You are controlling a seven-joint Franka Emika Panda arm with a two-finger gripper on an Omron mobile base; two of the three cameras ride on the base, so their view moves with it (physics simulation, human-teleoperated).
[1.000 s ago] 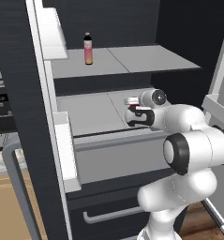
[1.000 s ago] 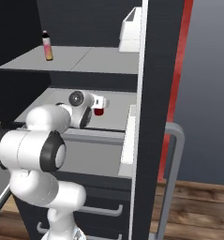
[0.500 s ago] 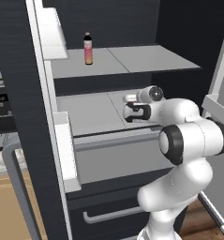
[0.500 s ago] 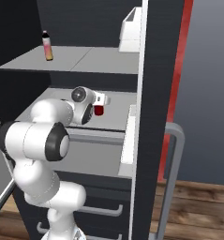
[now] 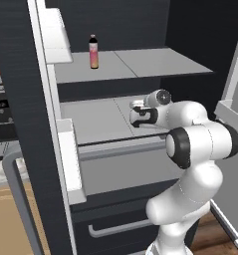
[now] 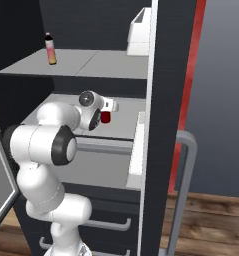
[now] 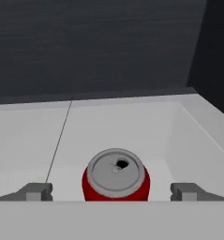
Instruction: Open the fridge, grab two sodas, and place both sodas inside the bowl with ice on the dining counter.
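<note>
The fridge [image 5: 21, 94] stands with both doors swung open. A red soda can [image 7: 115, 177] stands upright on the middle shelf [image 5: 98, 119], and in the right base view the can [image 6: 105, 117] peeks out just past the hand. My gripper [image 7: 111, 192] is open, one fingertip [image 7: 36, 191] on each side of the can with gaps between. From the left base view the gripper [image 5: 136, 117] reaches in over that shelf. A slim pink-orange soda bottle [image 5: 93, 53] with a dark cap stands on the upper shelf [image 6: 50, 49]. The bowl and dining counter are out of view.
White door bins [image 5: 70, 159] [image 6: 139, 142] jut from the open doors on both sides of the arm. Below the shelf are dark drawers with grey handles [image 5: 115, 229]. A black coffee machine [image 5: 1, 107] sits left of the fridge. Wooden floor [image 6: 211, 220] lies on the right.
The arm has pushed the hand slightly deeper over the middle shelf toward the can. The jaws have stayed open and the can and bottle have not moved.
</note>
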